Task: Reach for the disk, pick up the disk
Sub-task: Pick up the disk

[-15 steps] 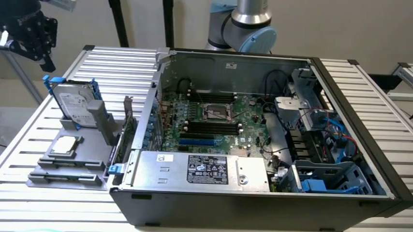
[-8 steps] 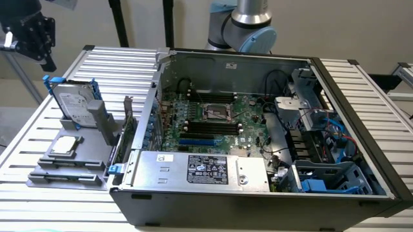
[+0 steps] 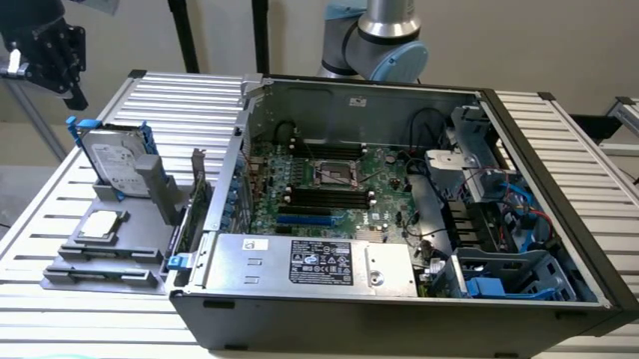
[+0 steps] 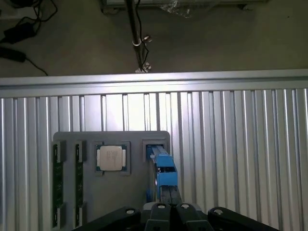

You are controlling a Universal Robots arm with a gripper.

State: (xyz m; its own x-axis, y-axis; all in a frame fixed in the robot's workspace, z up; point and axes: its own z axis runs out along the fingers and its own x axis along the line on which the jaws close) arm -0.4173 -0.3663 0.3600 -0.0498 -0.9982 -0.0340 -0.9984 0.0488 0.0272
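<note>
Plainly, the disk (image 3: 112, 161) stands on edge in a slot of the grey holder (image 3: 100, 258), below the claw (image 3: 45, 52) and close to it; its flat silver face carries a white label, framed in bright blue plastic. The claw hangs above with its tips pressed together, gripping nothing. To reach well, I'd judge it should spread, line up across the thin blue edge, and come down straight, clear of the square metal chip (image 3: 100, 224) beside the slot; the ribbed aluminium surface (image 3: 190, 97) lies beneath everything.
</note>
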